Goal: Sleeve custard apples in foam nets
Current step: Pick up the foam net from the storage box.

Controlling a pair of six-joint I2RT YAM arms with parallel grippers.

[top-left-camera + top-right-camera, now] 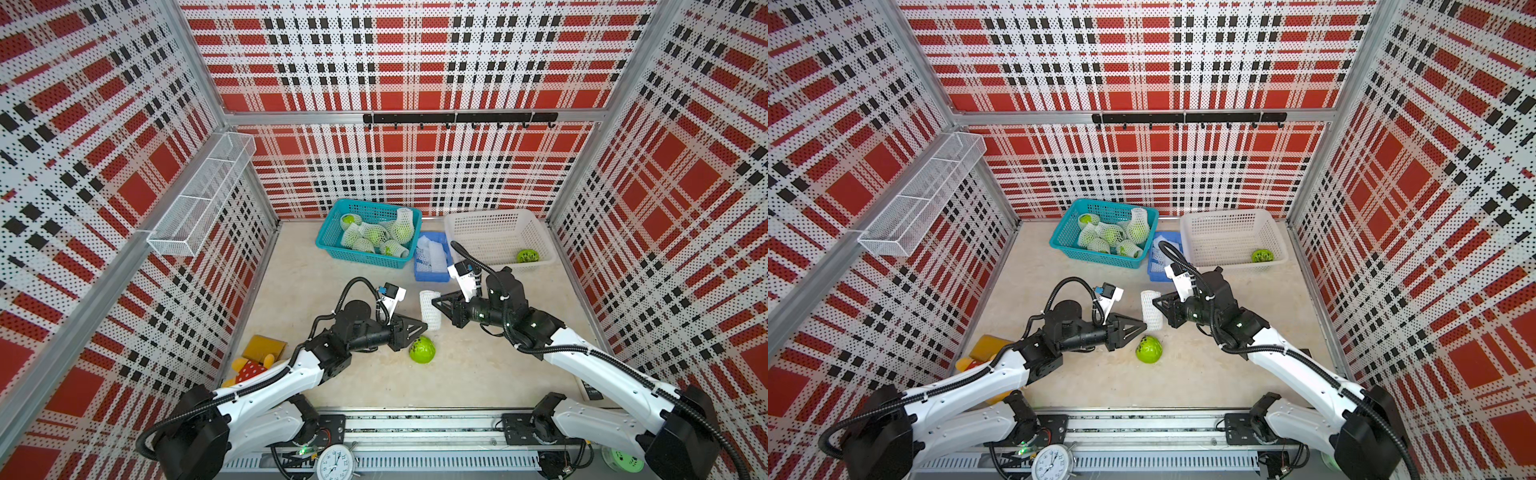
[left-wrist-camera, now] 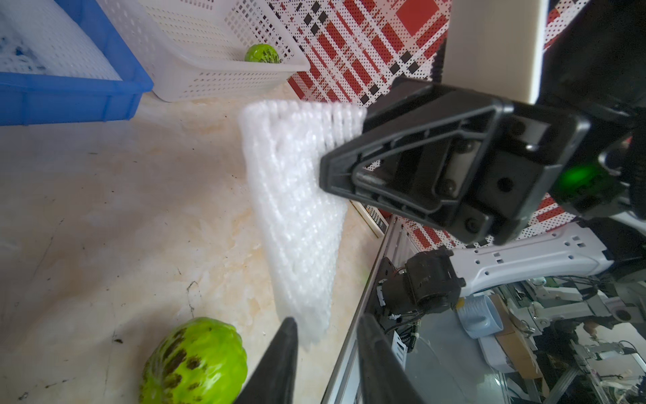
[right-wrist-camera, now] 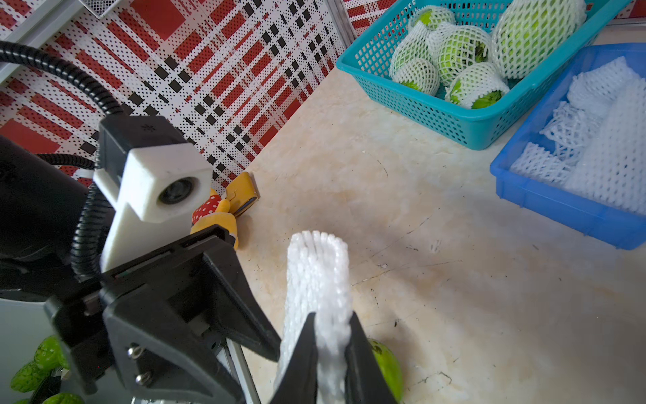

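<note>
Pinching white foam-mesh sleeve [image 1: 430, 309] mid-frame, right gripper [image 3: 332, 328] presents its free end to left gripper [image 2: 327, 327], fingers half-open, likely for stretching.

from the middle of the table [image 1: 478, 374], the back is closed: teal basket [image 1: 361, 258] at 11 o'clock, blue tray [image 1: 432, 277] at 12, white basket [image 1: 490, 226] at 1. the foam net [image 1: 430, 309] hangs in the middle, between left gripper [image 1: 424, 328] and right gripper [image 1: 434, 301], with a green fruit [image 1: 422, 350] just at 6. a toy [image 1: 249, 370] lies at 8. bare floor shows at 10, at 3 and far out at 6.
</note>
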